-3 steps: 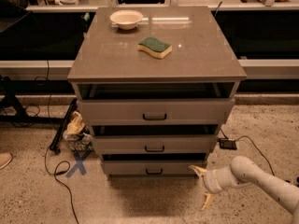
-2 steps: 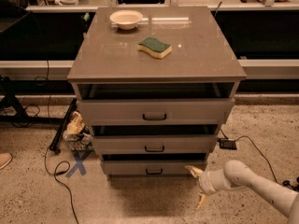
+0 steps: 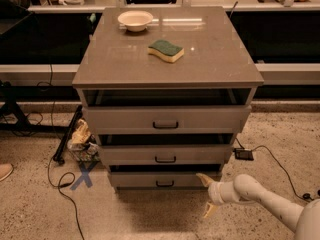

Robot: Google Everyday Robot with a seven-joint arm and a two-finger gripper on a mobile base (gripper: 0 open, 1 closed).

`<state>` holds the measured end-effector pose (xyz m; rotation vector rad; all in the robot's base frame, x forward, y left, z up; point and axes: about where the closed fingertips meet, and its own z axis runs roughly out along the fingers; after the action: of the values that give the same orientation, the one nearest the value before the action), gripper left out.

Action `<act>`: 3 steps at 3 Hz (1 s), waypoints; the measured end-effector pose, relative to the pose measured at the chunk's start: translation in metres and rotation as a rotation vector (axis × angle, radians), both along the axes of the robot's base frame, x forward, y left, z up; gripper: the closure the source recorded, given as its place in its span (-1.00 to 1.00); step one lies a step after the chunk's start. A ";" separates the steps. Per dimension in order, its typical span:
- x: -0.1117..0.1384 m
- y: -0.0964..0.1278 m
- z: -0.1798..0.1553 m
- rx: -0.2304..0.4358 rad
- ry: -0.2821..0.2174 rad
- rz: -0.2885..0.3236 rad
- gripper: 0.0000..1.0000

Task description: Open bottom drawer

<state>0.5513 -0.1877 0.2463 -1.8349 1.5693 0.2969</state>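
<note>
**Gripper shifted left toward the cabinet base**

Since the earlier frame, the gripper (image 3: 206, 195) has moved slightly left, closing on the right end of the bottom drawer (image 3: 145, 180). It is released: the two pale fingers (image 3: 204, 178) are spread wide, one above the other, and hold nothing. The upper fingertip overlaps the drawer's right front corner; contact cannot be confirmed. The white arm (image 3: 265, 196) enters from the lower right, low over the speckled floor (image 3: 40, 209).

The bottom drawer sits lowest in the grey cabinet (image 3: 220, 59), under the middle drawer (image 3: 200, 155) and top drawer (image 3: 210, 119). Its black bar handle (image 3: 165, 184) is centred, well apart from the gripper.

On the cabinet top lie a green-and-yellow sponge (image 3: 165, 50) and a pale bowl (image 3: 135, 20). A blue tape cross (image 3: 82, 175) marks the floor at left.
</note>
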 end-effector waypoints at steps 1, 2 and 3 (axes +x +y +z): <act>0.000 0.000 0.000 0.000 0.000 0.000 -1.00; 0.011 -0.002 -0.008 -0.008 -0.026 -0.023 -1.00; 0.030 -0.004 -0.034 -0.042 -0.044 -0.058 -1.00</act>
<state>0.5810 -0.1921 0.2126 -1.8124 1.6065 0.1971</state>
